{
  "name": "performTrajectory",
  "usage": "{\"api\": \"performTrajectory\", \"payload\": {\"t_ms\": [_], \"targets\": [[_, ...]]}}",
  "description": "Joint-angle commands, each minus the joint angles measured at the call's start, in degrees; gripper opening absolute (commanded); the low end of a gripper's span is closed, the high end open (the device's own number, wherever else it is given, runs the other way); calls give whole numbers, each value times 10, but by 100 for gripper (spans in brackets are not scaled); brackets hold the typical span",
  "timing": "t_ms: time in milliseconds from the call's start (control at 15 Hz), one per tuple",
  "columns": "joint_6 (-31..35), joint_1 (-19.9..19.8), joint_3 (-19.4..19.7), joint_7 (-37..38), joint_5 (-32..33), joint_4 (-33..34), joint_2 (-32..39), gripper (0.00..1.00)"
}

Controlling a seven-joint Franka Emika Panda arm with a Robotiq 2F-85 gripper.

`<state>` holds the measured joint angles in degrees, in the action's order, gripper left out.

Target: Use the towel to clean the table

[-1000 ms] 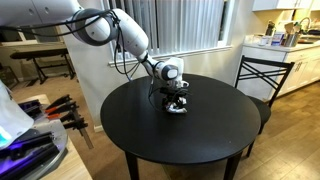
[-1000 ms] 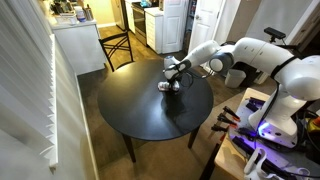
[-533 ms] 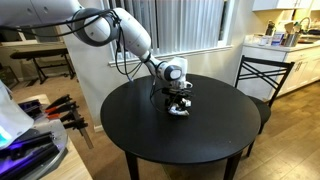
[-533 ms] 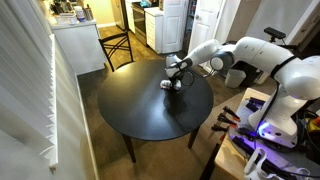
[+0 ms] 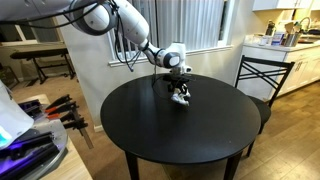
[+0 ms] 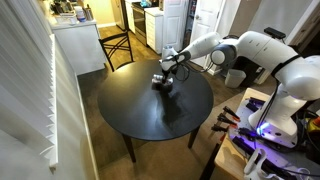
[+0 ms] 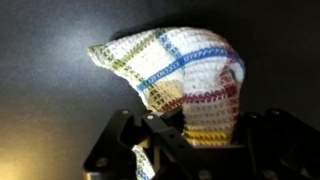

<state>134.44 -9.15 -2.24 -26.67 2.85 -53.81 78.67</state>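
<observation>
A white towel with blue, red and yellow stripes (image 7: 185,75) is bunched under my gripper (image 7: 195,135), which is shut on it. In both exterior views the gripper (image 5: 180,88) (image 6: 163,78) holds the towel (image 5: 182,98) (image 6: 161,84) up in the air over the round black table (image 5: 150,135) (image 6: 140,115). The towel is small and partly hidden by the fingers.
A black chair (image 5: 262,78) (image 6: 117,48) stands at the table's edge. A bench with tools (image 5: 55,110) (image 6: 250,130) is beside the table. A blind-covered window (image 5: 190,25) is behind the table.
My gripper has lifted the towel up over the table. The arm has stretched out further.
</observation>
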Motion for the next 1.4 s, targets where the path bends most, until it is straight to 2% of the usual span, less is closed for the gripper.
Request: {"api": "performTrajectory", "payload": {"t_ms": [0,333,400,467,600,1200,1333], "targets": [[31,-1,-3,-5,1,-72,-60,3],[39,0,-7,-7,0,-96,-78,3],[41,-1,-10,-5,-3,-100,-80,13],[42,-1,-12,-7,-3,-103,-81,37],[46,-1,-14,-5,-3,-109,-83,41],[65,-4,-25,-5,-4,-131,-87,98],[72,-5,-27,-6,-4,-136,-88,100]]}}
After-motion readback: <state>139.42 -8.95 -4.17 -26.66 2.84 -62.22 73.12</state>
